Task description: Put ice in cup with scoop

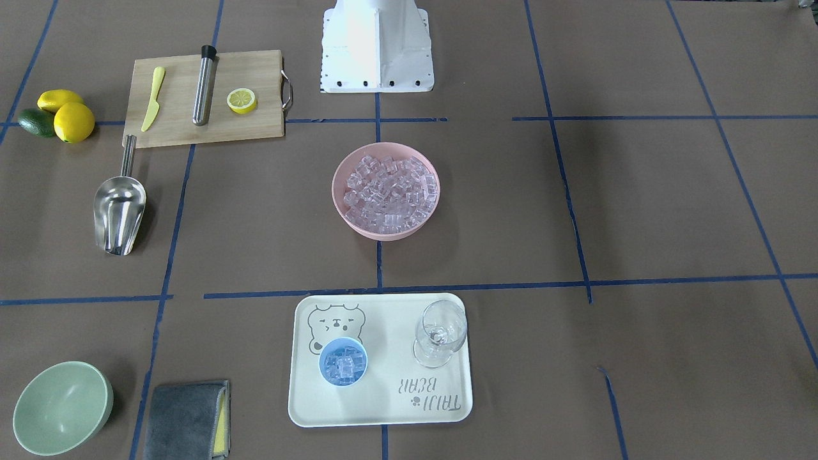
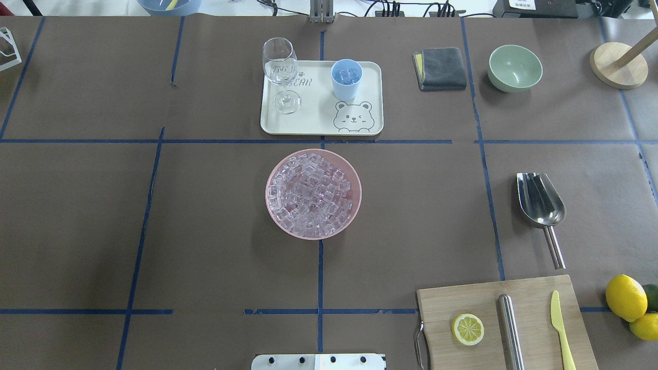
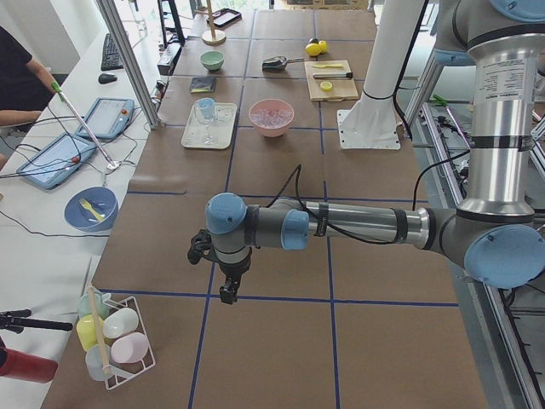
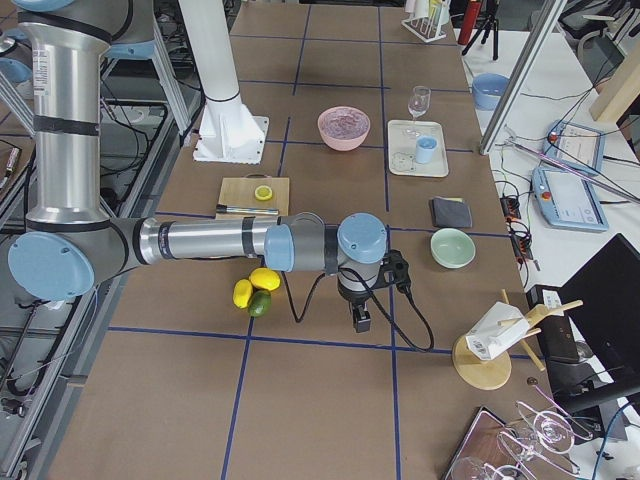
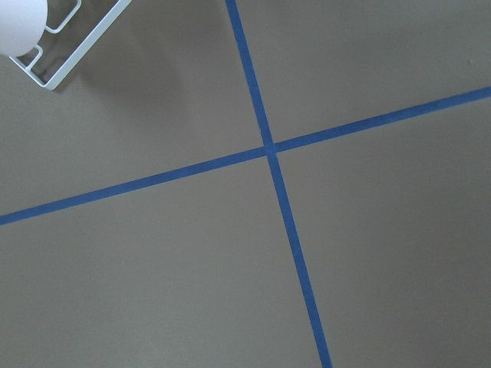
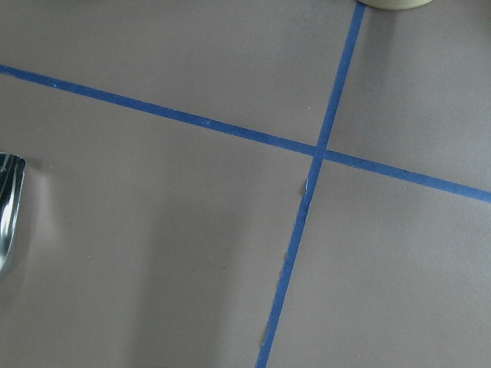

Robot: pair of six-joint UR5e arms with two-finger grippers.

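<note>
The ice (image 1: 386, 191) fills a pink bowl (image 2: 354, 205) at the table's middle. The light-blue cup (image 1: 343, 361) stands on a cream tray (image 1: 383, 409) and holds a few cubes. The steel scoop (image 2: 541, 205) lies empty on the table on my right side, beyond the cutting board, and its edge shows in the right wrist view (image 6: 6, 215). My left gripper (image 3: 228, 294) hangs over bare table far to the left. My right gripper (image 4: 360, 322) hangs over bare table far to the right. Both show only in the side views, so I cannot tell whether they are open or shut.
A wine glass (image 2: 280, 72) stands on the tray beside the cup. A cutting board (image 2: 504, 324) holds a lemon half, a yellow knife and a steel cylinder. Lemons (image 2: 625, 298), a green bowl (image 2: 514, 67) and a grey cloth (image 2: 440, 68) lie on the right side. A wire cup rack (image 3: 111, 341) stands near the left gripper.
</note>
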